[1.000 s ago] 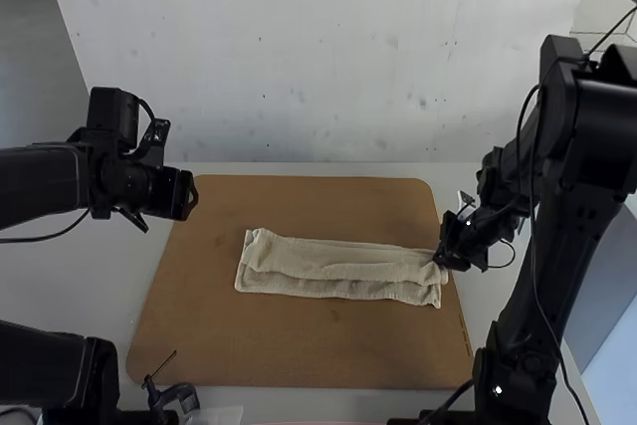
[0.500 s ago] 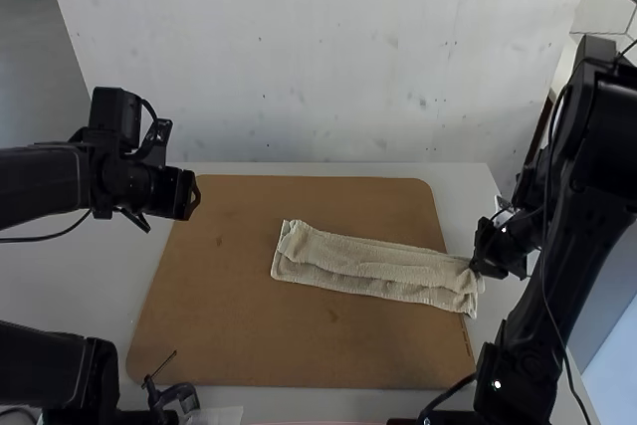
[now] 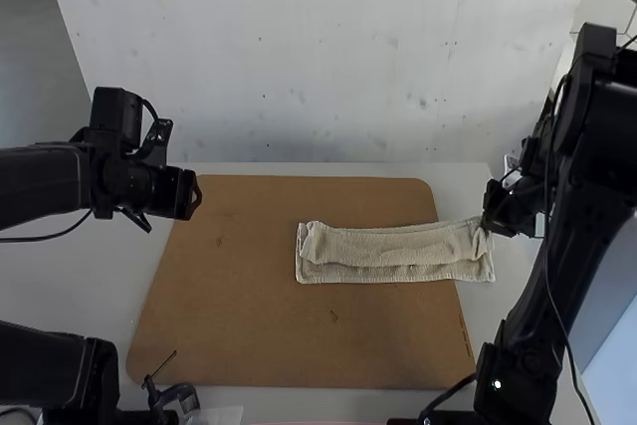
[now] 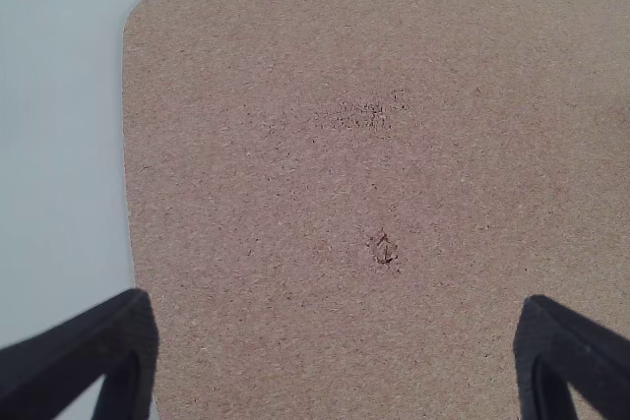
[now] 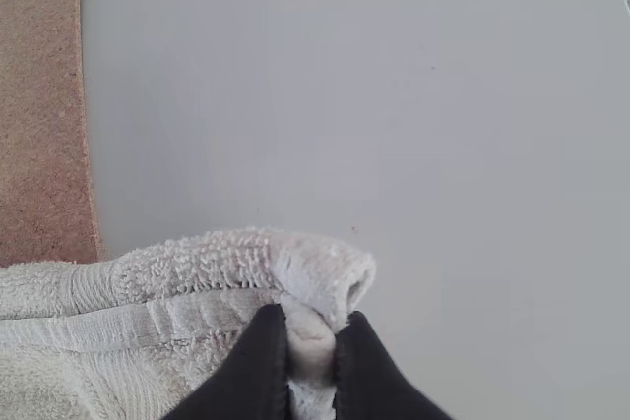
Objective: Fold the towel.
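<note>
Just off the board, one end of towel pinched by right fingers; left fingers apart. Likely light, limp; best gripped at corners, through all layers.

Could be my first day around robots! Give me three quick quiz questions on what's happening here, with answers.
1. True or false: the towel extends past an edge of the brown board.
2. Which end effector grips the towel?
a) left
b) right
c) both
3. Fill in: the fingers of the left end effector are ____ (open or shut).

Key: 1 true; 2 b, the right end effector; 3 open.
</note>
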`<move>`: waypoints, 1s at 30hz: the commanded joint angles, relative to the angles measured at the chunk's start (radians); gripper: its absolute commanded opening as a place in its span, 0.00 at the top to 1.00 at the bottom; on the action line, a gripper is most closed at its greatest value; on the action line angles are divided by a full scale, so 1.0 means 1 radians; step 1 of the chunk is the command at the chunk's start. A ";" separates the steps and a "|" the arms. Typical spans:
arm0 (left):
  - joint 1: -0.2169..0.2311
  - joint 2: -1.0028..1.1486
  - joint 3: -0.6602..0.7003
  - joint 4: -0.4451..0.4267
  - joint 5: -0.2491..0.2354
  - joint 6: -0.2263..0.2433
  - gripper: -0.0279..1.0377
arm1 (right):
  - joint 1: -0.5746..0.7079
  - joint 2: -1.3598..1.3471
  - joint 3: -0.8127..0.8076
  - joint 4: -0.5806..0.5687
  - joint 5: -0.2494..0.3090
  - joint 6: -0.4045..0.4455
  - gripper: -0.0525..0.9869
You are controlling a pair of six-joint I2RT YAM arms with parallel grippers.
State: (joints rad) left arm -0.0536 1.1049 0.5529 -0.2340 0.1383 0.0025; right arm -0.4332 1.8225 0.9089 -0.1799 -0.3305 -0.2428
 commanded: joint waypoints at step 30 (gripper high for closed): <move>0.012 0.001 -0.030 0.035 0.029 -0.001 0.23 | 0.125 -0.103 0.134 -0.127 0.073 0.088 0.93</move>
State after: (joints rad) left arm -0.0448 1.1133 0.5415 -0.2085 0.1543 0.0025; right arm -0.3252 1.7599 1.0084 -0.2909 -0.2535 -0.1814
